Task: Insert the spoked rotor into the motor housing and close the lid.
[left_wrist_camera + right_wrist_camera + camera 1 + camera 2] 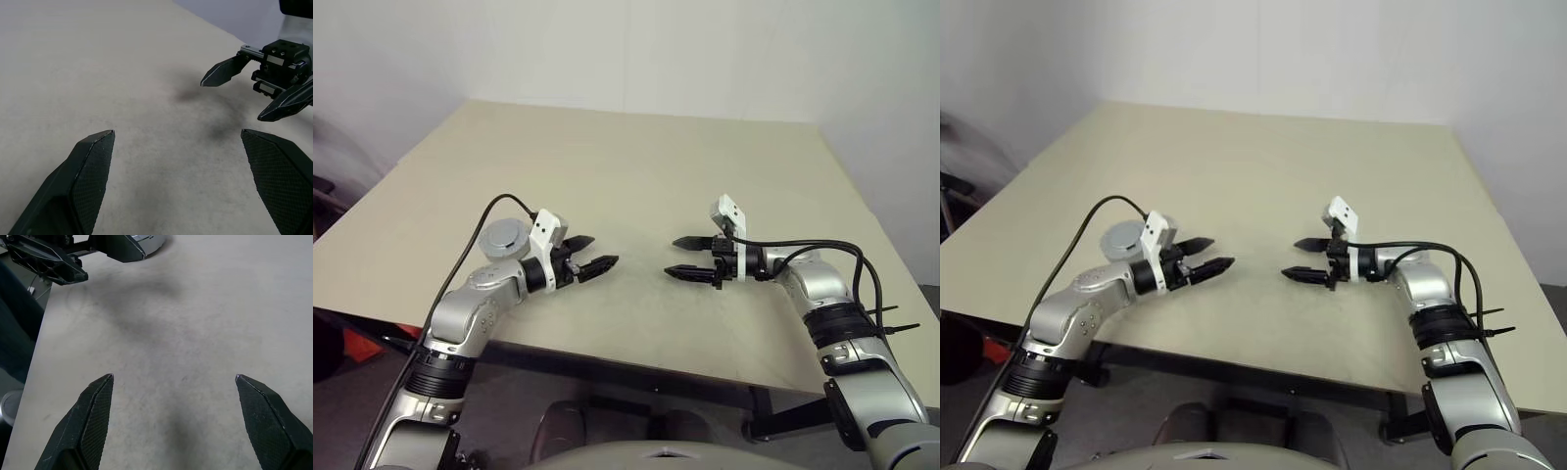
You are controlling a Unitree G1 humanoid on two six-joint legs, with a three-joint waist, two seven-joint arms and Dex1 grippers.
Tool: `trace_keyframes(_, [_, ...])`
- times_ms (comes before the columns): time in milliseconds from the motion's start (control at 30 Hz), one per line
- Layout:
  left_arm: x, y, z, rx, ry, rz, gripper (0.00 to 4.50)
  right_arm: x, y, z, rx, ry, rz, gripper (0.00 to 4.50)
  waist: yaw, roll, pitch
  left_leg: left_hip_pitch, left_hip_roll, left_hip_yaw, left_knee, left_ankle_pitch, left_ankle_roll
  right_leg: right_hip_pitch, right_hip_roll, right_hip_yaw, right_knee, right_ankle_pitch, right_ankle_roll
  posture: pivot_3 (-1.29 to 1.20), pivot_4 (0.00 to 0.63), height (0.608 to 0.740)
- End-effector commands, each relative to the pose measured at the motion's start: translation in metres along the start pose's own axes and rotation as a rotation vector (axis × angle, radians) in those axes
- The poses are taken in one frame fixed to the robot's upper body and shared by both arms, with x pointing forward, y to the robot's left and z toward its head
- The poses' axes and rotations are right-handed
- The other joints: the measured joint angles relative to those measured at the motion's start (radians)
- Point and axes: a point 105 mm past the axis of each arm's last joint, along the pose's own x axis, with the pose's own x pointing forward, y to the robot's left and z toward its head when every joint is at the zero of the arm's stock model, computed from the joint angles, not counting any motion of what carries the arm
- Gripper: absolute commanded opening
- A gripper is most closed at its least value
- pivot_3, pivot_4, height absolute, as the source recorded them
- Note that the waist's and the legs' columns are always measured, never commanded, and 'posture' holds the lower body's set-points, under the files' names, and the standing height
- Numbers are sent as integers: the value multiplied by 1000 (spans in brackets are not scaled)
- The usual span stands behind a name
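Both arms hover low over the beige bench (636, 166), tips facing each other. The left end effector (590, 254) is spread wide and empty; the right end effector (687, 258) likewise gapes, holding nothing. The grey lid (504, 238) lies on the bench just behind the left wrist.

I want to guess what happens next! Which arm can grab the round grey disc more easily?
Probably the left. The grey disc lies on the table right beside the left arm, just behind its open, empty jaws. The right arm, jaws open too, is farther across the table.
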Motion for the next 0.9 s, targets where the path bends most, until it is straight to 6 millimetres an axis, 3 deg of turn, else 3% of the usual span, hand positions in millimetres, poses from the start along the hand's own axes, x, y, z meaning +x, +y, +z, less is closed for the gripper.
trace_keyframes(33, [-1, -1, 15, 38, -47, 1, 4384, -3, -2, 14, -52, -41, -14, 4500, 0, 0, 0, 0, 0, 0, 0, 0, 0, 0, 0, 0, 0, 0, 0, 0, 0, 740])
trace_keyframes(900, [-1, 0, 15, 33, -58, 31, 4384, 5, -6, 17, -58, -63, -31, 4500, -1, 0, 0, 0, 0, 0, 0, 0, 0, 0, 0, 0, 0, 0, 0, 0, 0, 740])
